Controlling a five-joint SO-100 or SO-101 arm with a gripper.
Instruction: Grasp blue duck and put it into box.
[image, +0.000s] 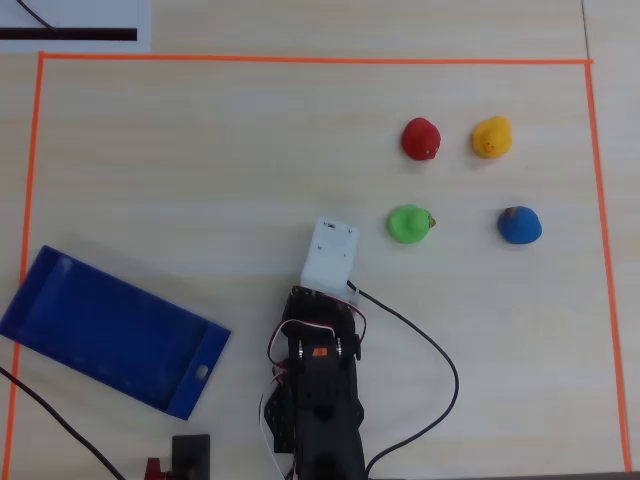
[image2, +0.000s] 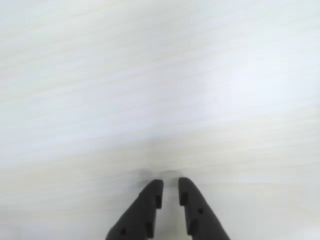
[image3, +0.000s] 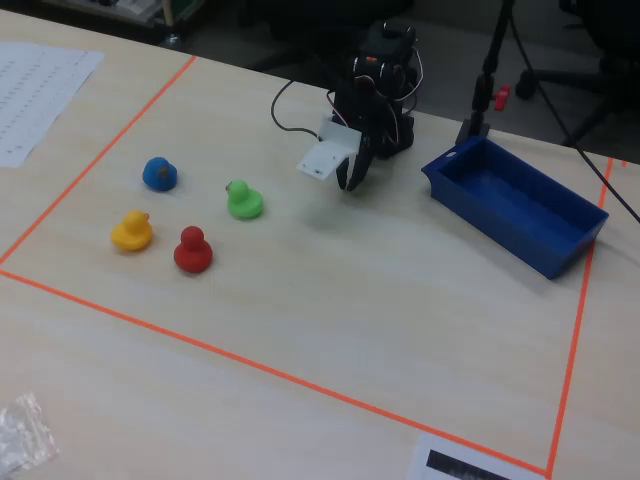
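**Nothing moved yet: blue duck on the table, box empty**

None of the task is done, as far as I can judge. The blue duck (image: 520, 225) sits on the bare table (image: 200, 170), well apart from the box (image: 60, 315), on the far side of my arm from it in the overhead view. The box holds nothing that I can see; its dark-blue floor shows bare in the overhead view and in the fixed view (image3: 520, 215). Everything is left: reach the duck, take it, carry it across and drop it inside the box.

My gripper (image2: 170, 187) holds nothing. In the wrist view the two black fingers stand nearly together with only a thin slit between the tips, and only pale wood lies before them. It hangs between the box and the ducks, nearer the green duck (image: 410, 223) than the blue one.

Taking the blue duck as landmark in the overhead view: the green duck is to its left, the yellow duck (image: 491, 137) above it, the red duck (image: 421, 139) up and to the left. All four stand apart from one another.

Hidden or unclear: in the overhead view the white camera block (image: 329, 252) covers my fingers entirely. The wrist view shows no duck and no box, so it gives me no bearing. The blue duck's beak is only a small brownish fleck. My base is cut off at the lower edge of the overhead view.
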